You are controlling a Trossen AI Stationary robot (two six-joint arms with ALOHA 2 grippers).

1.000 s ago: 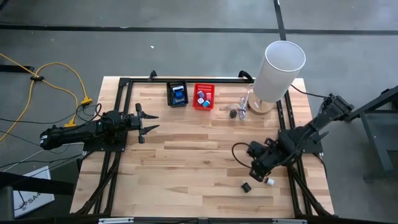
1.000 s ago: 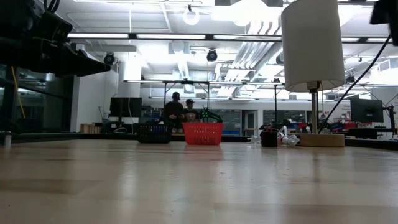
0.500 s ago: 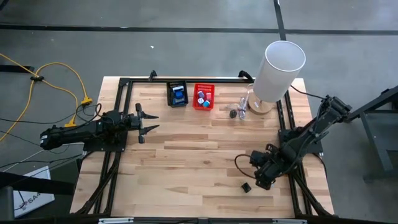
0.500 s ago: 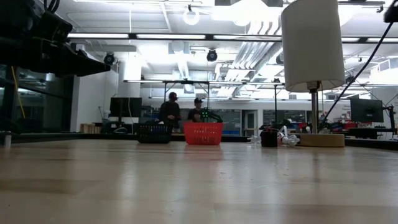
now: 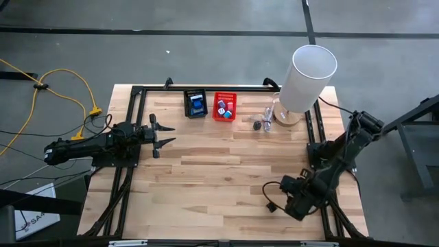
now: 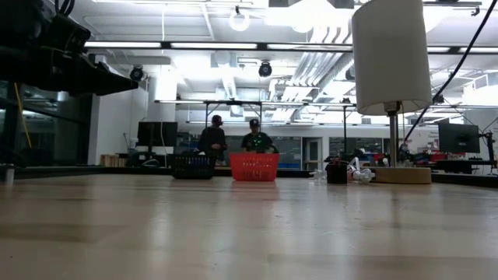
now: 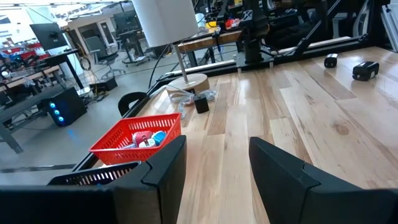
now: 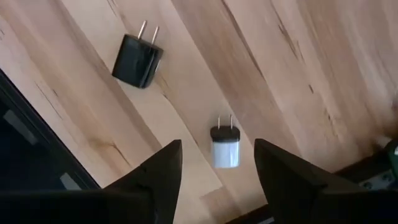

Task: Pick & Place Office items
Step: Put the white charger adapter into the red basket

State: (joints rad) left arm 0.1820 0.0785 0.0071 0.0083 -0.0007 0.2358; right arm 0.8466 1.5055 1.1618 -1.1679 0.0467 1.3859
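On the table near its right front lie two office items: a white-and-silver plug adapter and a black plug adapter, also seen as the black adapter in the high view. My right gripper hangs open above the white one, pointing down, a finger on either side of it, touching nothing. In the high view my right gripper covers the white adapter. My left gripper waits open and level at the table's left. More small items lie by the lamp base.
A black mesh basket and a red one holding small pieces stand at the far edge. A tall white cylinder lamp stands at the far right. A dark frame rail runs close beside the adapters. People stand in the room behind.
My right gripper has moved toward the table's near edge and a little down, from beside the white adapter to over it, so the high view no longer shows that adapter. Both adapters have stayed where they lay.
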